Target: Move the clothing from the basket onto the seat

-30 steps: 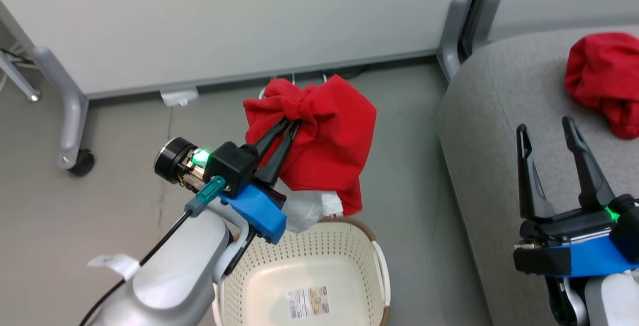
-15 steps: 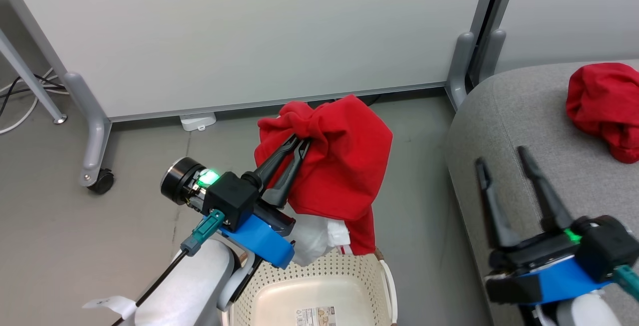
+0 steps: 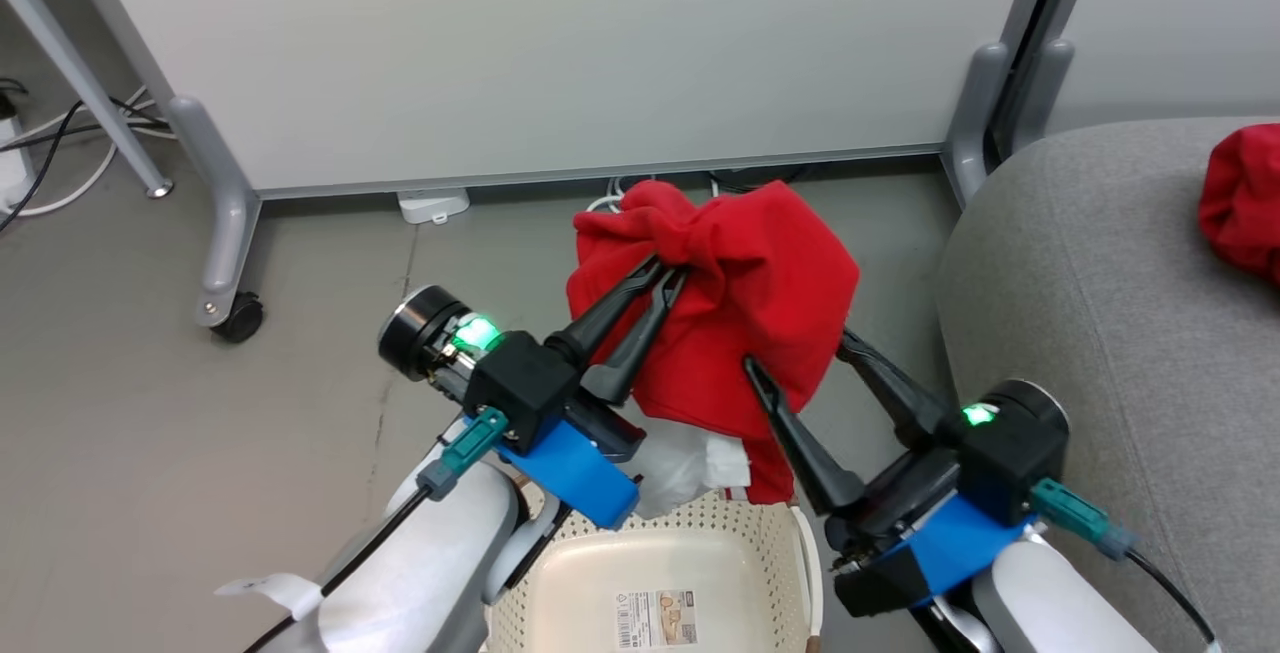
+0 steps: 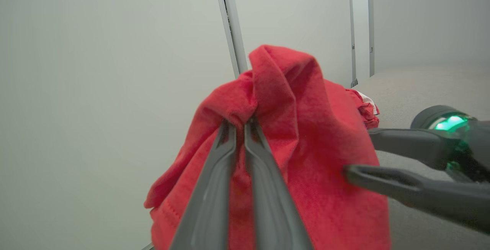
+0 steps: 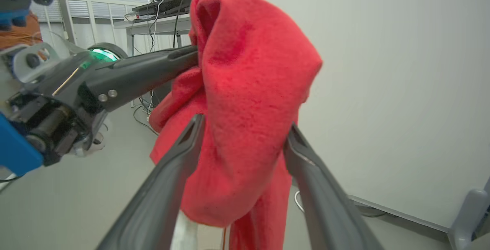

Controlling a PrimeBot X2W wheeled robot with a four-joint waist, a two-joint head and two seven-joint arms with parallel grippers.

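One red garment (image 3: pixel 760 273) hangs above the basket (image 3: pixel 690 523), pinched by the left gripper (image 3: pixel 665 273), jaws clenched; the right gripper (image 3: pixel 797 351) straddles its lower fold, jaws spread. If the left releases before the right clamps, it could fall back in.

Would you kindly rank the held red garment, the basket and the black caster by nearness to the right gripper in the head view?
1. Red garment, between the right gripper's jaws.
2. Basket, lower left.
3. Caster, far left.

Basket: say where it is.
Head view, bottom centre: the basket sits on the floor below the hanging red garment, left of the sofa.
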